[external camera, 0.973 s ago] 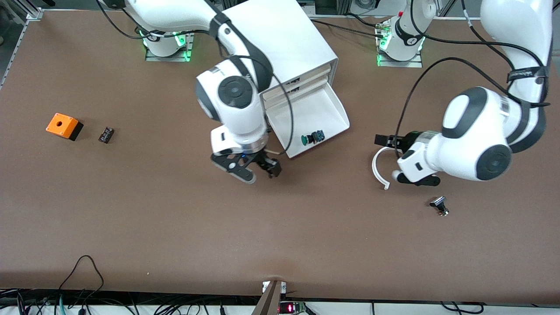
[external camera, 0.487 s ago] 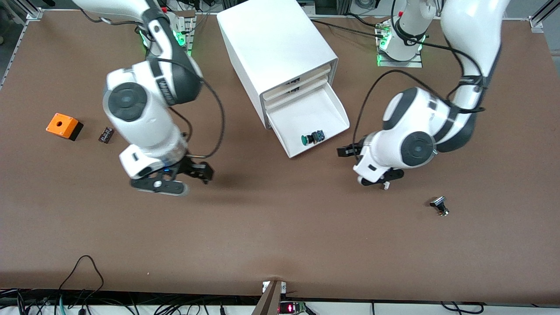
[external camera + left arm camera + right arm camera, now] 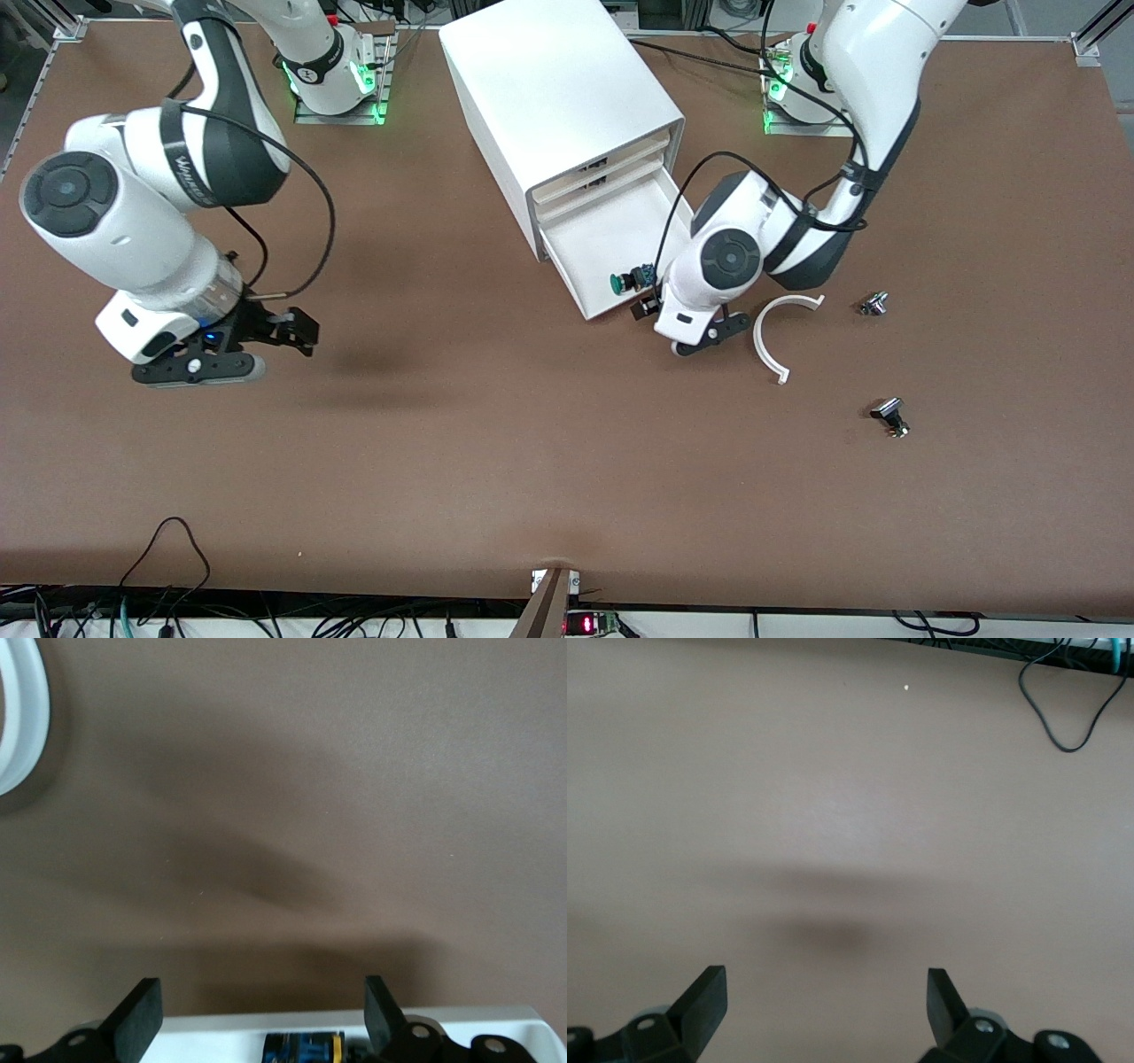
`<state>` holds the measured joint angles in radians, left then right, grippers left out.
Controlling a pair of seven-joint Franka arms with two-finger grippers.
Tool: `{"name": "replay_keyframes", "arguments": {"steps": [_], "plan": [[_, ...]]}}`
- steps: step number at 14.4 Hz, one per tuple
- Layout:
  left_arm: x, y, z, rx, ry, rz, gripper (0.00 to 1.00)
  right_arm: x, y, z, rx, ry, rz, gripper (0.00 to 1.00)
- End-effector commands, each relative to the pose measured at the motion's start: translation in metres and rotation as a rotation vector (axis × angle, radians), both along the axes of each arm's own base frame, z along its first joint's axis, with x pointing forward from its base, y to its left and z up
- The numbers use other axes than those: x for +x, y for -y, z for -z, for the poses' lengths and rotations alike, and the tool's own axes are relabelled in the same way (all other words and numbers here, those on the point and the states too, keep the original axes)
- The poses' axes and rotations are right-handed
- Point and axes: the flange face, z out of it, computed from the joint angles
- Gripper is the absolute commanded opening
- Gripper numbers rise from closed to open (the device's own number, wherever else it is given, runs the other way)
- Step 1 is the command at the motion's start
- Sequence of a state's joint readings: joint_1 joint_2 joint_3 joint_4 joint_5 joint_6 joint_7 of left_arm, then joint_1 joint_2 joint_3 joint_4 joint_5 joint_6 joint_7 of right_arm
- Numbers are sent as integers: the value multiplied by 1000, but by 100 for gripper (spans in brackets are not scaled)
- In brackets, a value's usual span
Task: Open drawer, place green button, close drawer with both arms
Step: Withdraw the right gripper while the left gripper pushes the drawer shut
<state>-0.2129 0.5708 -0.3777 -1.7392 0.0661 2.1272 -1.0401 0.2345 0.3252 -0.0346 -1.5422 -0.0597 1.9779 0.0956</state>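
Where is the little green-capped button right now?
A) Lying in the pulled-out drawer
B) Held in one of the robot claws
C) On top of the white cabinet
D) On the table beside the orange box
A: the button lies loose in the open drawer, close to its front edge; the left gripper beside it and the right gripper over bare table are both open and empty.

The front camera looks steeply down from high across the table (image 3: 532, 461) toward the arms' bases, while each wrist camera looks closely down between its own fingertips, the left one sharing the drawer (image 3: 221, 1026) rim, button (image 3: 301, 1049) and white arc (image 3: 22, 718) with the front view.
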Motion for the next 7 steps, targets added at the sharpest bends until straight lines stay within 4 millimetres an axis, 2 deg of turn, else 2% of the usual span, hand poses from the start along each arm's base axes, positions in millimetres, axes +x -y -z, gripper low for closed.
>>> {"name": "replay_keyframes", "arguments": {"steps": [1, 3, 7], "plan": [[-10, 5, 14, 64, 61, -6, 100, -30, 38, -17, -3, -8, -55, 100], [-17, 15, 24, 68, 58, -17, 100, -45, 44, -33, 2, -5, -44, 100], [-24, 17, 35, 83, 47, -12, 100, -71, 83, -72, 3, -61, 29, 100]]}}
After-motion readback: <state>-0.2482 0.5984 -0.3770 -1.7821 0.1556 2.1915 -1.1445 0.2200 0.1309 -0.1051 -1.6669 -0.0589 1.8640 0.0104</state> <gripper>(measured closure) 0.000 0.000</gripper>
